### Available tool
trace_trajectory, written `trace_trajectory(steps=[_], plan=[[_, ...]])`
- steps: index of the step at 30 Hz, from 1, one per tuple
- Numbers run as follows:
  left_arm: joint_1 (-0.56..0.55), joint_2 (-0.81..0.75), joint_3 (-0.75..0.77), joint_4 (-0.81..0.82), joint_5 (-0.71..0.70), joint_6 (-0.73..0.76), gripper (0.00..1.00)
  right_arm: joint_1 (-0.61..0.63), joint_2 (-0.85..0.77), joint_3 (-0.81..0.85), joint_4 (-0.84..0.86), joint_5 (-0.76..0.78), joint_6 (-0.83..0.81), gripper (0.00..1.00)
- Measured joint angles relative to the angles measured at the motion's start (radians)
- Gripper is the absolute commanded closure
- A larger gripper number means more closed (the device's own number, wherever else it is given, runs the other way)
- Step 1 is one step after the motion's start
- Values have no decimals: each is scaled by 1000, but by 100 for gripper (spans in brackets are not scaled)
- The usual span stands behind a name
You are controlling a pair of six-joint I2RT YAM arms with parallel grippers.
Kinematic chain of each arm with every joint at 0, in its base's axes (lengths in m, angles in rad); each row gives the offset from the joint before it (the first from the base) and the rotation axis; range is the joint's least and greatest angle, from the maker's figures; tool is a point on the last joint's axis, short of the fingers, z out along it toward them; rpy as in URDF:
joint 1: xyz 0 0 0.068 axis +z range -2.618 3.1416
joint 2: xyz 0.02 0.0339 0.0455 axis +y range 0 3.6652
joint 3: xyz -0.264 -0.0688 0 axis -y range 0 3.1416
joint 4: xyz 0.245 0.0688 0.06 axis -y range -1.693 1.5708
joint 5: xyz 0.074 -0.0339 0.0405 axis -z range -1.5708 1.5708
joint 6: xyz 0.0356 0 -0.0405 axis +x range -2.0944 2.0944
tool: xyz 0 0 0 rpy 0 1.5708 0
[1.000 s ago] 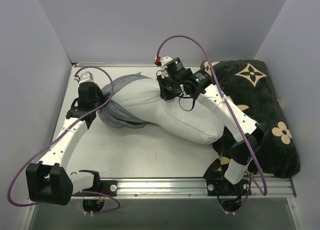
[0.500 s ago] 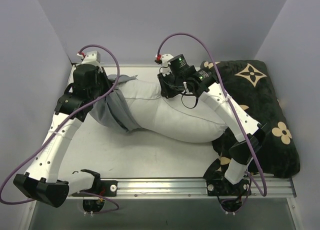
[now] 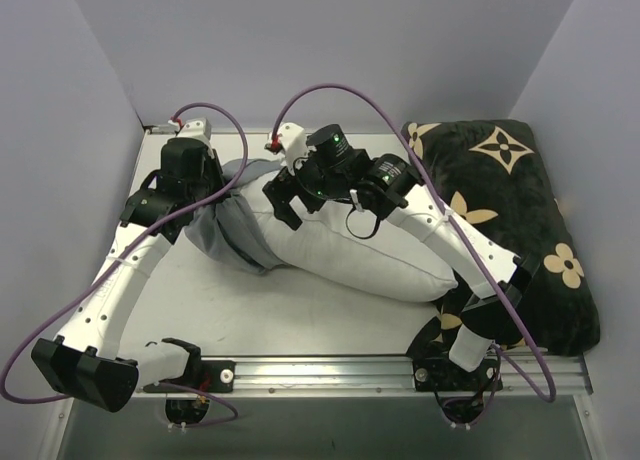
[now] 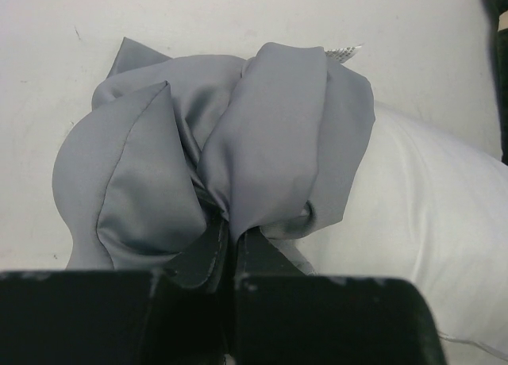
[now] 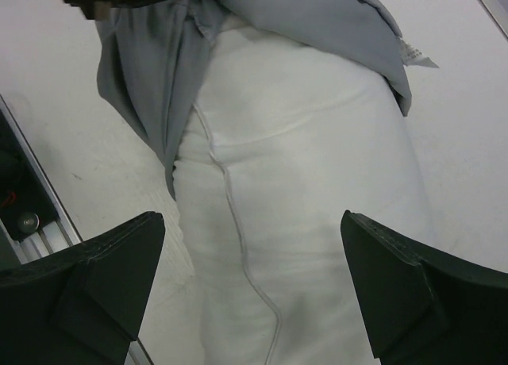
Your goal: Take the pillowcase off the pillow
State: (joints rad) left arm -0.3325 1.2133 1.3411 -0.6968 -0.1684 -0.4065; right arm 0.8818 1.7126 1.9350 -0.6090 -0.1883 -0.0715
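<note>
**White table, three soft things on it**

The table [image 3: 300, 315] was white and walled on three sides. A white pillow [image 3: 360, 252] lay slantwise across its middle, the left end wrapped in a bunched grey pillowcase [image 3: 232, 235]. A black cushion [image 3: 530, 220] with tan flowers filled the right side, with the pillow's right end just beside it. A metal rail [image 3: 320, 368] ran along the near edge.

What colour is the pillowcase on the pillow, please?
Plain grey, unpatterned; the pillowcase shows best in the left wrist view.
</note>
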Motion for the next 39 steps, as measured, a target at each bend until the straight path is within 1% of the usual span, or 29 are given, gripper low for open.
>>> trace_trajectory(steps=[5, 9, 15, 16, 17, 18, 19, 20, 22, 23, 24, 25, 26, 27, 28, 29, 35, 39], plan=[[0, 1, 0, 2, 1, 0, 100, 60, 0, -9, -5, 35, -76, 0], [0, 1, 0, 2, 1, 0, 100, 68, 4, -61, -8, 77, -115, 0], [0, 1, 0, 3, 6, -2, 100, 82, 101, -97, -15, 177, -151, 0], [0, 1, 0, 3, 8, -4, 100, 82, 119, -103, -15, 186, -156, 2], [0, 1, 0, 2, 8, -5, 100, 85, 134, -105, -14, 193, -159, 8], [0, 1, 0, 1, 10, -5, 100, 87, 145, -108, -13, 200, -163, 20], [0, 1, 0, 0, 12, -5, 100, 89, 153, -108, -12, 206, -165, 72], [0, 1, 0, -1, 13, -5, 100, 89, 159, -106, -9, 213, -168, 99], [0, 1, 2, 0, 17, -8, 100, 88, 167, -99, -6, 235, -152, 100], [0, 1, 3, 1, 19, -7, 95, 86, 172, -92, -8, 243, -140, 100], [0, 1, 3, 2, 20, -4, 79, 83, 175, -86, -9, 245, -131, 100], [0, 1, 3, 3, 21, 3, 58, 79, 176, -81, -12, 242, -117, 100], [0, 1, 3, 5, 23, 11, 28, 73, 176, -73, -17, 234, -101, 100], [0, -2, 3, 10, 29, 14, 19, 63, 176, -64, -21, 222, -80, 100], [0, -6, 2, 18, 37, 9, 7, 51, 175, -51, -26, 204, -58, 100], [-3, -14, 0, 28, 47, 13, 3, 33, 175, -32, -32, 182, -32, 100], [-63, -139, -16, 93, 37, 26, 3, -34, 176, 91, -116, 159, 51, 100], [-132, -225, -37, 127, -14, 23, 2, -59, 183, 167, -166, 162, 100, 100]])
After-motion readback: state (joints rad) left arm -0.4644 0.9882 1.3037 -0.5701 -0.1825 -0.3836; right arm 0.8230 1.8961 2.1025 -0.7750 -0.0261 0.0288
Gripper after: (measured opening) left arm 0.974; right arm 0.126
